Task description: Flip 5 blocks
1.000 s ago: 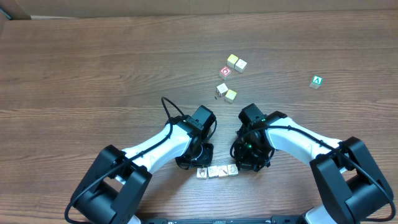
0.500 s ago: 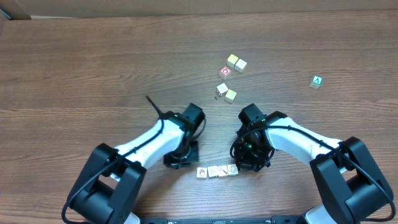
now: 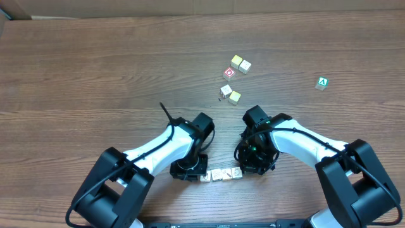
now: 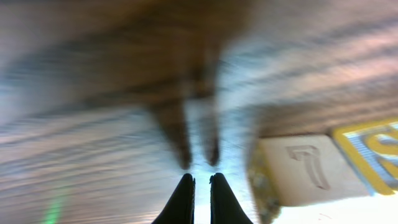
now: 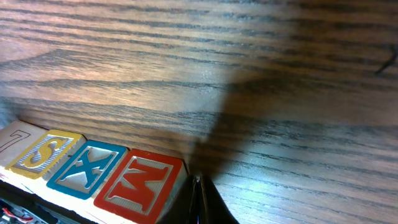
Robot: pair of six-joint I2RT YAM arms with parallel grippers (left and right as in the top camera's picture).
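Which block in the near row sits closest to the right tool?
The red-lettered block, at the row's end beside the right tool; the blue X and yellow S lie farther.

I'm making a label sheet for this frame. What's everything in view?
row blocks: four, pale; faces 7, yellow S, blue X and red M show in the right wrist view; side by side near the table's front edge
white blocks: two, whitish; one mid-table, one behind the red block
yellow blocks: two, yellowish; one touching the white block behind the red block, one beside the nearer white block
red block: one, red face, just behind the nearer white block
green A block: one, alone far right
dark speck: one, by the nearer white block, too small to identify
table: one, brown wood grain
arms: two, white and black, reaching in from the front
left gripper: black, shut, at the row's 7 end
right gripper: black, shut, at the row's M end
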